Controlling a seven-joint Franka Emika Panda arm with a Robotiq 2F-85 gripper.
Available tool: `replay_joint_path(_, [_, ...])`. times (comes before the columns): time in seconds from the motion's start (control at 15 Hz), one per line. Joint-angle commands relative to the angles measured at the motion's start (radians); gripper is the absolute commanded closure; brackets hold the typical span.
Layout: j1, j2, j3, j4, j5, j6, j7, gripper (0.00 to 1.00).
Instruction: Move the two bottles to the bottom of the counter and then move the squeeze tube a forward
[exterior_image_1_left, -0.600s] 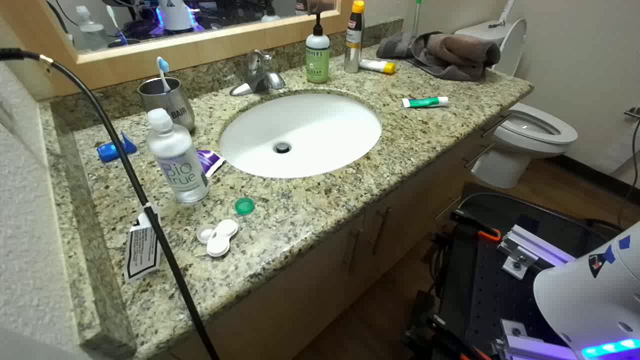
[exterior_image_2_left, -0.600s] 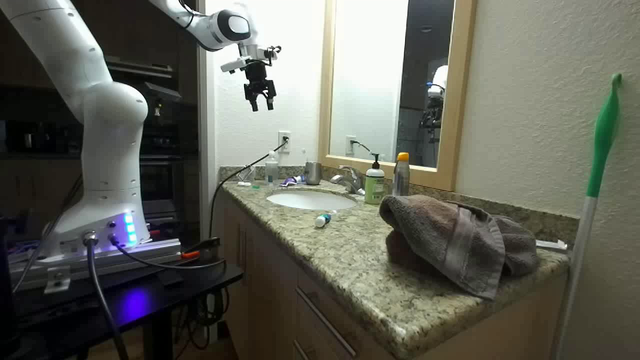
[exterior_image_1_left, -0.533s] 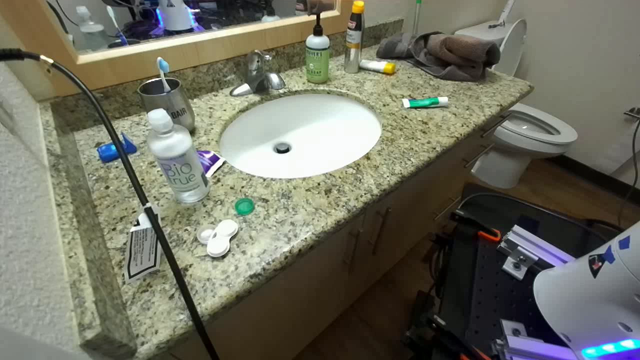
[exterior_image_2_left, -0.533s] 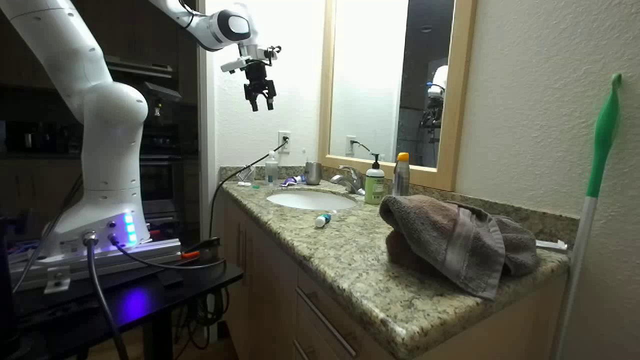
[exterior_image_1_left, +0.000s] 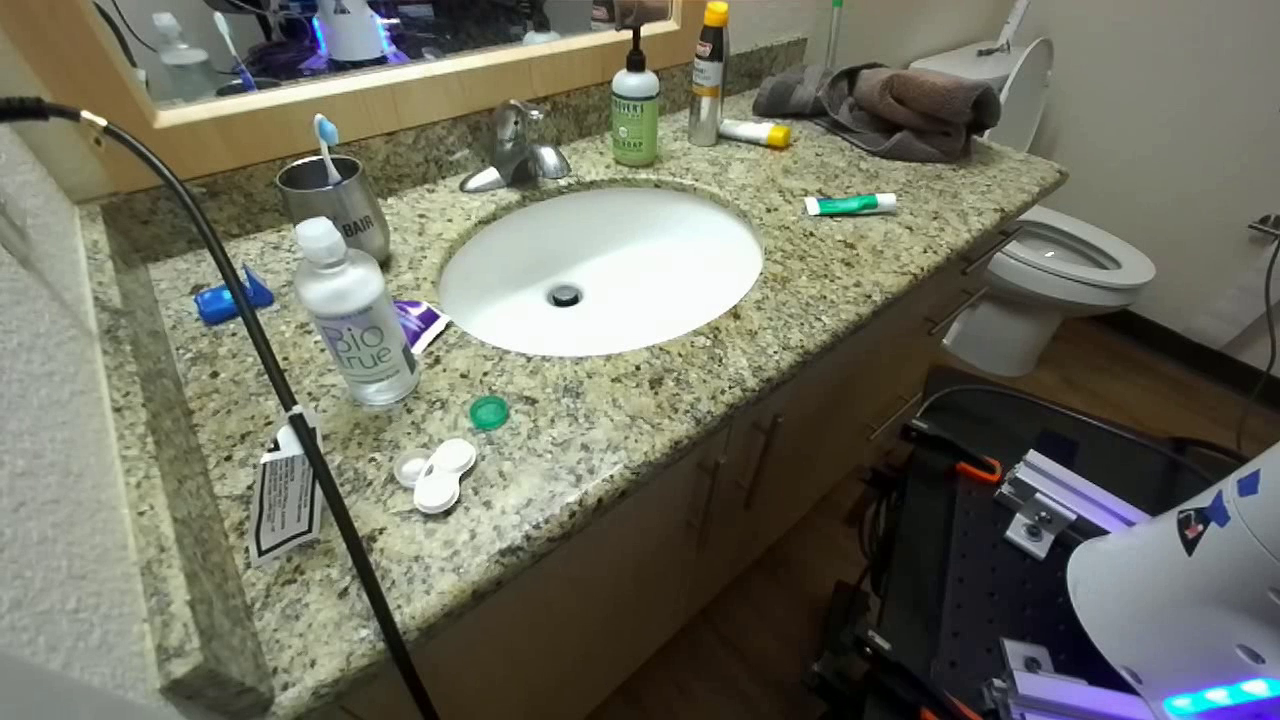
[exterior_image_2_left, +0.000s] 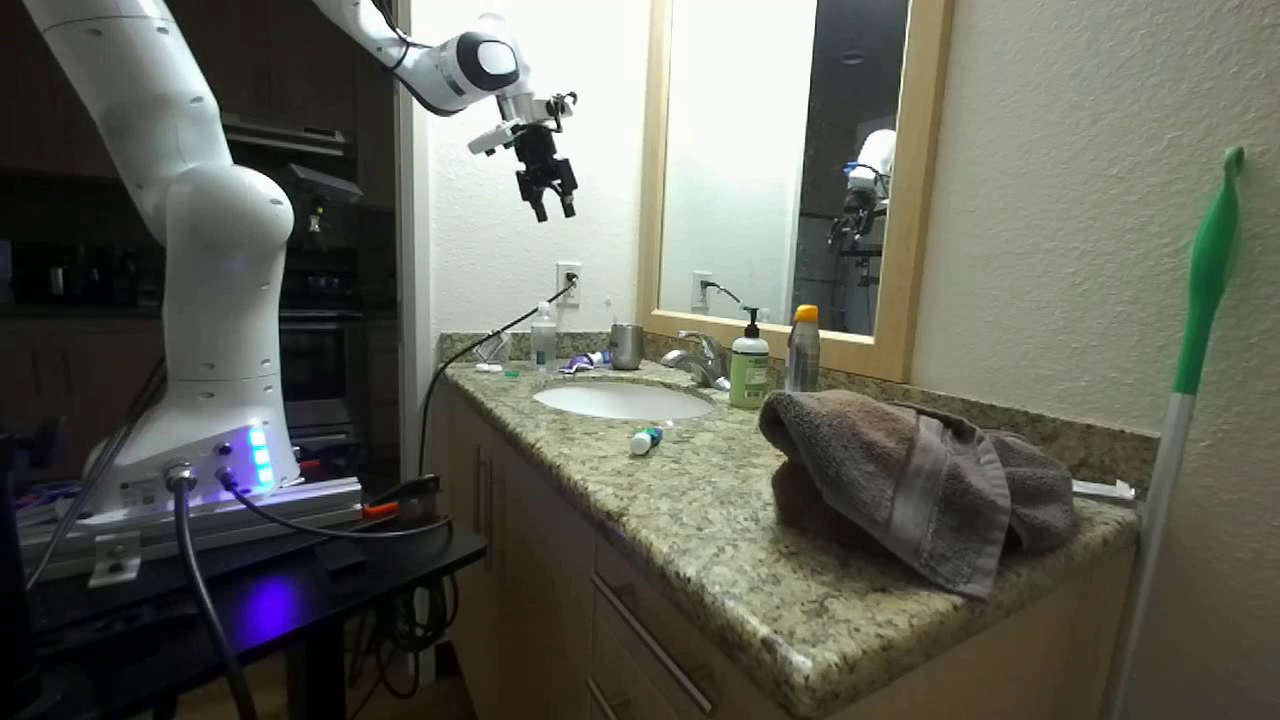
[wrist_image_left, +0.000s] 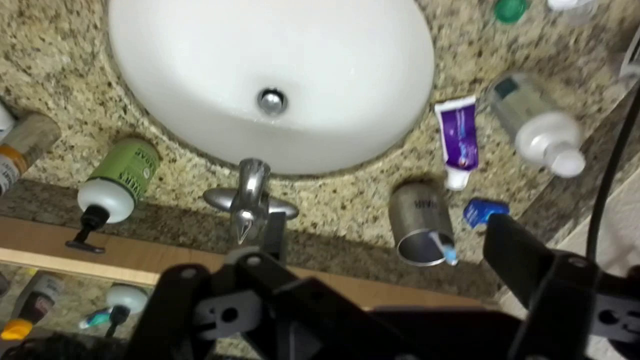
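Observation:
The whitish pump bottle with green label (exterior_image_1_left: 635, 120) stands upright behind the sink's right end; it also shows in the wrist view (wrist_image_left: 122, 172). Beside it stands the slim bottle with yellow-orange cap (exterior_image_1_left: 707, 85), cut off at the left edge in the wrist view (wrist_image_left: 30, 137). A green-and-white squeeze tube (exterior_image_1_left: 850, 204) lies on the granite counter (exterior_image_1_left: 640, 420), nearer its front edge; it shows too in an exterior view (exterior_image_2_left: 646, 440). My gripper (exterior_image_2_left: 555, 212) is open and empty, high above the sink's far end. In the wrist view its fingers (wrist_image_left: 387, 222) are wide apart.
The white sink (exterior_image_1_left: 600, 270) and faucet (exterior_image_1_left: 515, 150) lie mid-counter. A clear bottle (exterior_image_1_left: 355, 320), metal cup (exterior_image_1_left: 335, 205), purple tube (exterior_image_1_left: 418, 322) and black cable (exterior_image_1_left: 230, 270) are at one end. A grey towel (exterior_image_2_left: 890, 470) and yellow-capped tube (exterior_image_1_left: 755, 133) are at the other. A mirror (exterior_image_2_left: 740, 160) rises behind.
The arm has swung a little to the right in an exterior view, toward the mirror, and the gripper is tilted slightly more. The objects on the counter have not moved.

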Motion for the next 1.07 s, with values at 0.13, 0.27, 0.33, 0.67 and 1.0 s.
replay_joint_path(0.13, [-0.103,0.282,-0.062,0.303,0.01,0.098,0.143,0.0])
replay_joint_path(0.27, [-0.136,0.349,-0.119,0.382,0.033,0.082,0.163,0.0])
replay_joint_path(0.33, [-0.151,0.393,-0.146,0.433,0.051,0.073,0.174,0.0])
replay_joint_path(0.67, [-0.16,0.408,-0.19,0.441,0.082,0.075,0.197,0.0])
replay_joint_path(1.0, [-0.156,0.618,-0.213,0.607,-0.057,0.092,0.497,0.0])
